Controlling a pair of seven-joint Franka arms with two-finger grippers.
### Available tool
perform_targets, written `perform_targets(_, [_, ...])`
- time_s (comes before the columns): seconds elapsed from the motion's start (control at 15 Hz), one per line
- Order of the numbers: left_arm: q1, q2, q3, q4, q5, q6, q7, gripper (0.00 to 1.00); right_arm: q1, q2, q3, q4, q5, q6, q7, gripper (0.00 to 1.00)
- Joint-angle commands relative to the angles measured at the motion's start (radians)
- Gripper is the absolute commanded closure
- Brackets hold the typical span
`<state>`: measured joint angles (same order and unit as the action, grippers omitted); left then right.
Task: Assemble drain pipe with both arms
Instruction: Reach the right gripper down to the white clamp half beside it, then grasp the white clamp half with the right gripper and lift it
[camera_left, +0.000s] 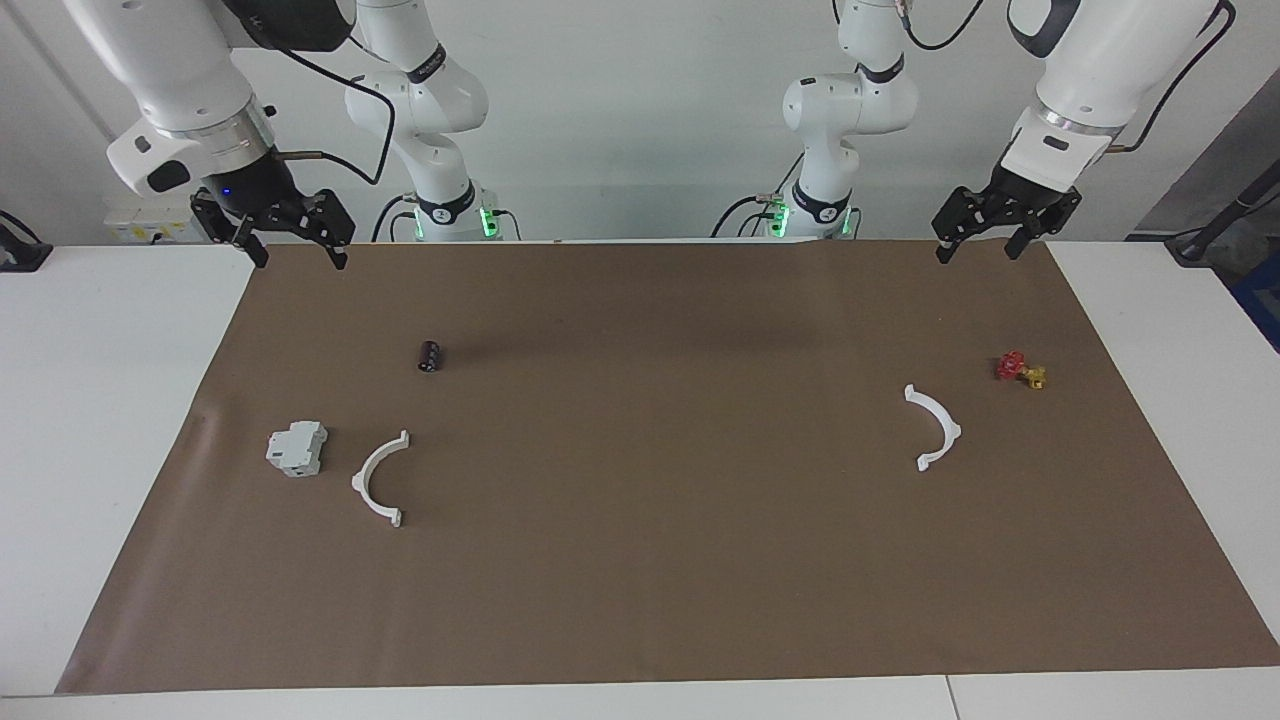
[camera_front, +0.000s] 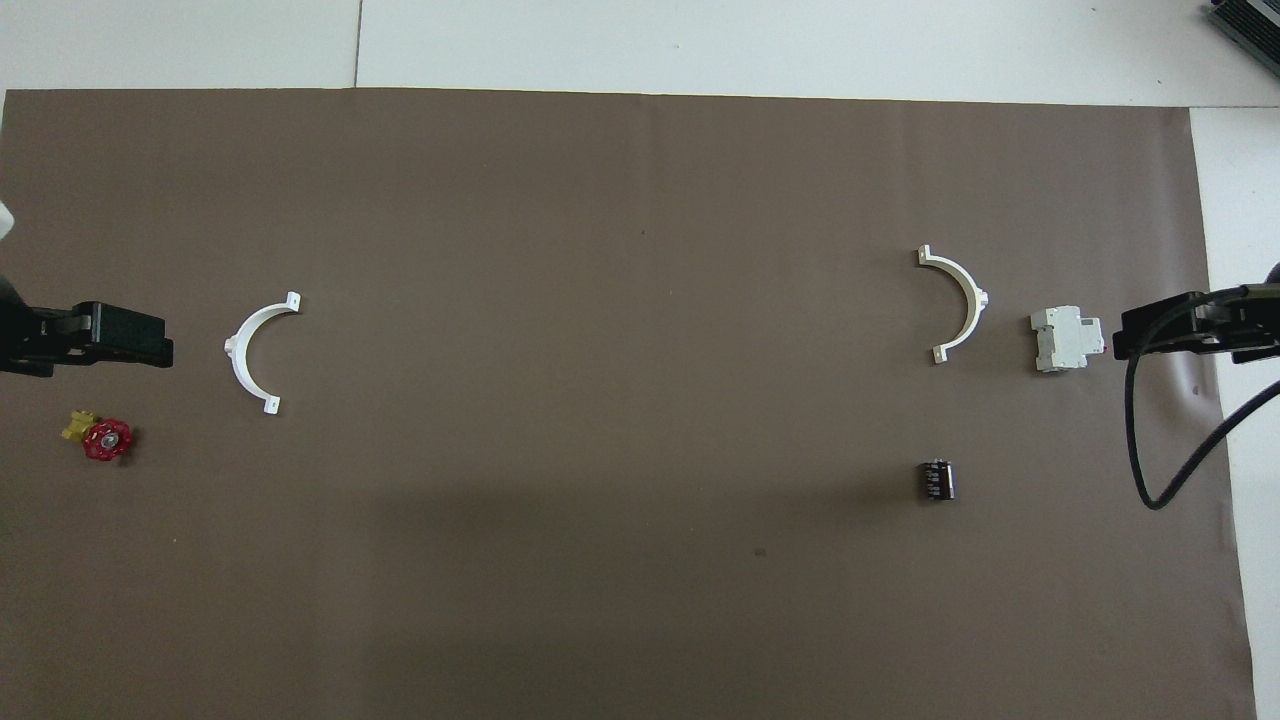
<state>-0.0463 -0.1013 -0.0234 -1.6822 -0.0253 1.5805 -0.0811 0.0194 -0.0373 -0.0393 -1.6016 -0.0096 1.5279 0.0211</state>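
- The left arm's black two-finger tool (camera_left: 980, 248) hangs wide and empty above the brown paper, about midway between its near and far edges, at the left arm's end of the surface (camera_left: 90, 420)
- The right arm's black two-finger tool (camera_left: 296, 256) hangs wide and empty above the paper near the middle of its side edge at the right arm's end
- One thin white plastic half-ring (camera_left: 934, 428) lies flat toward the left arm's end; in the facing view a small red-and-yellow valve (camera_left: 1020, 370) sits near it at 2 o'clock
- The other thin white plastic half-ring (camera_left: 378, 479) lies well apart toward the right arm's end, a grey-white boxy block (camera_left: 297, 447) just beside it at 10 o'clock
- A small dark cylinder (camera_left: 430, 355) lies at 1 o'clock from that half-ring, nearer to the robots
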Motion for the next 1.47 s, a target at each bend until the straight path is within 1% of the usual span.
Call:
perform_targets(0.0, [-0.003, -0.021, 0.005, -0.025, 0.001, 0.013, 0.000, 0.00, -0.016, -0.035, -0.001, -0.130, 0.007, 0.145, -0.085, 0.00])
perform_targets(0.13, [-0.003, -0.023, 0.005, -0.027, 0.001, 0.013, 0.000, 0.00, -0.039, -0.006, -0.001, -0.222, 0.019, 0.295, -0.171, 0.00])
perform_targets(0.2, [-0.003, -0.023, 0.005, -0.027, 0.001, 0.012, 0.000, 0.00, -0.050, 0.041, -0.001, -0.247, 0.032, 0.375, -0.235, 0.00])
perform_targets(0.33, [-0.003, -0.021, 0.005, -0.027, 0.001, 0.012, 0.000, 0.00, -0.058, 0.144, -0.001, -0.245, 0.074, 0.490, -0.309, 0.00])
perform_targets(0.53, [-0.003, -0.021, 0.005, -0.027, 0.001, 0.012, 0.000, 0.00, -0.062, 0.302, 0.001, -0.245, 0.079, 0.702, -0.401, 0.00])
perform_targets(0.6, [-0.003, -0.021, 0.005, -0.025, 0.001, 0.012, 0.000, 0.00, -0.061, 0.344, 0.001, -0.247, 0.091, 0.759, -0.415, 0.00])
perform_targets(0.67, [-0.003, -0.021, 0.003, -0.025, 0.001, 0.012, 0.000, 0.00, -0.050, 0.373, 0.002, -0.250, 0.106, 0.805, -0.420, 0.00])
perform_targets(0.8, [-0.003, -0.023, 0.003, -0.025, 0.001, 0.012, 0.000, 0.00, -0.070, 0.434, 0.007, -0.248, 0.132, 0.828, -0.485, 0.00])
perform_targets(0.87, [-0.003, -0.021, 0.005, -0.025, 0.001, 0.012, 0.000, 0.00, -0.076, 0.456, 0.007, -0.250, 0.188, 0.842, -0.541, 0.00])
perform_targets(0.93, [-0.003, -0.021, 0.003, -0.025, 0.001, 0.012, 0.000, 0.00, -0.076, 0.458, 0.004, -0.255, 0.219, 0.848, -0.578, 0.00])
perform_targets(1.0, [-0.003, -0.021, 0.003, -0.025, 0.001, 0.012, 0.000, 0.00, -0.084, 0.459, 0.003, -0.255, 0.221, 0.850, -0.590, 0.02])
perform_targets(1.07, [-0.003, -0.021, 0.005, -0.025, 0.001, 0.012, 0.000, 0.00, -0.096, 0.461, 0.004, -0.256, 0.221, 0.850, -0.590, 0.09])
perform_targets(1.2, [-0.003, -0.021, 0.005, -0.025, 0.001, 0.012, 0.000, 0.00, -0.093, 0.473, 0.004, -0.259, 0.221, 0.868, -0.587, 0.27])
perform_targets(1.27, [-0.003, -0.021, 0.005, -0.025, 0.001, 0.012, 0.000, 0.00, -0.092, 0.476, 0.004, -0.265, 0.221, 0.873, -0.586, 0.34])
perform_targets(1.33, [-0.003, -0.023, 0.005, -0.025, 0.001, 0.012, 0.000, 0.00, -0.090, 0.478, 0.004, -0.270, 0.221, 0.874, -0.584, 0.48])
perform_targets(1.4, [-0.003, -0.021, 0.005, -0.025, 0.001, 0.012, 0.000, 0.00, -0.087, 0.478, 0.003, -0.270, 0.221, 0.885, -0.586, 0.67])
